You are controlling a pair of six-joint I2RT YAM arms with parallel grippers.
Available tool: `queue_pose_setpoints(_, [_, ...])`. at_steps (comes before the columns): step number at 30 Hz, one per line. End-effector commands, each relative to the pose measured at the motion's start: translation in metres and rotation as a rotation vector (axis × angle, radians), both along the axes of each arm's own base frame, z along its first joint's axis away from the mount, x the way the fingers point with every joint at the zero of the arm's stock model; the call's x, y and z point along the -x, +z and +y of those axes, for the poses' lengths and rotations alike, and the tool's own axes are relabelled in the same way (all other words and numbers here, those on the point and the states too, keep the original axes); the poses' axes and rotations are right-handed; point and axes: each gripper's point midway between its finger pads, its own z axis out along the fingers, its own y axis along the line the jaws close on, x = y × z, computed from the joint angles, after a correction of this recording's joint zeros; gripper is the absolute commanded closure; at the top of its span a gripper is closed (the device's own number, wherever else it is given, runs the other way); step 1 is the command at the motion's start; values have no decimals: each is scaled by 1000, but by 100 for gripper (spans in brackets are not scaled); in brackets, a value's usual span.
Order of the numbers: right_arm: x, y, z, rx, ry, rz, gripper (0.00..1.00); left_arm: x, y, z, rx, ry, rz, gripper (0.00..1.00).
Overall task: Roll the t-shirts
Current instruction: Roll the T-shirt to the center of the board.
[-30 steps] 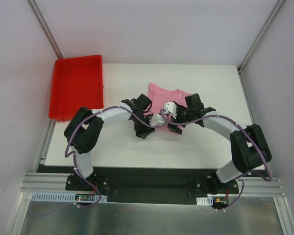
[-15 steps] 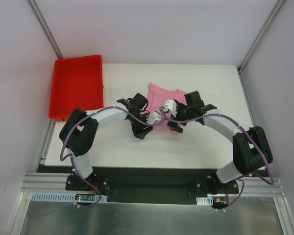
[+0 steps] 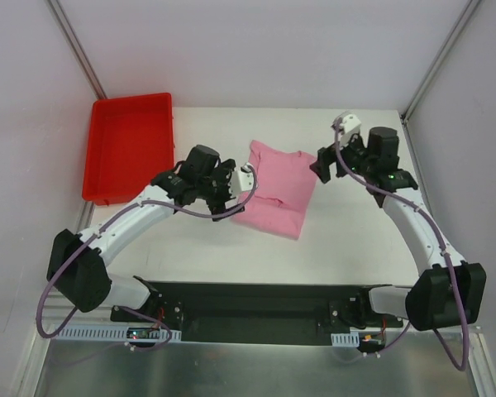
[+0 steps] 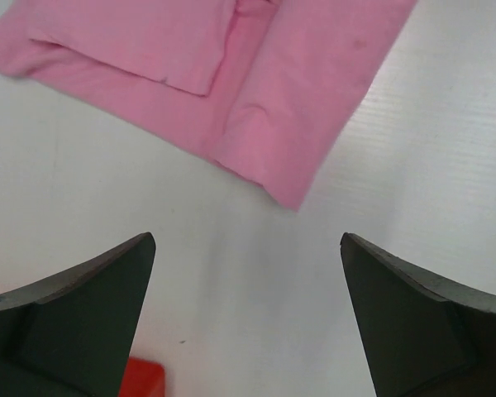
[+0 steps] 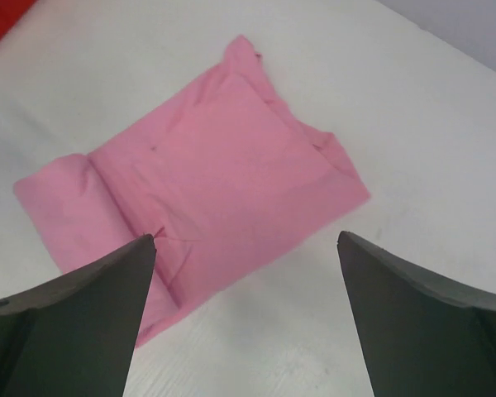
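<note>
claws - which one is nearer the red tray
The left claw: it sits at the left edge of the pink t-shirt, the side facing the red tray. The right claw is across the shirt, by its far right corner.

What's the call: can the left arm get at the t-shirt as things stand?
Likely yes: the left gripper is open just short of the t-shirt, with only table between them and nothing blocking.

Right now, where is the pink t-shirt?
In the top view, the pink t-shirt lies folded between the left end effector and right end effector, to the right of the red tray.
</note>
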Motion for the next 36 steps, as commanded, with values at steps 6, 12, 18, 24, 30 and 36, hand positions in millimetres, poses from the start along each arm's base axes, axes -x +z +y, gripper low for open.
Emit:
queue_pose_setpoints(6, [51,-45,16,164,118,108,4,-8,-67,-16,-99,-382,-286,17])
queue_pose_setpoints(12, [57,-68,3,185,94,169,4,7,-84,-34,-75,-520,-292,19])
queue_pose_setpoints(18, [61,-82,-3,199,87,205,4,14,-101,-49,-79,-590,-277,28])
queue_pose_setpoints(24, [62,-89,-2,211,121,223,4,8,-135,-43,-198,-624,-266,44])
queue_pose_setpoints(30, [76,-105,6,308,262,200,4,-12,-154,-40,-284,-557,-228,72])
queue_pose_setpoints(36, [96,-117,25,432,434,16,4,7,-137,-47,-222,-461,6,100])
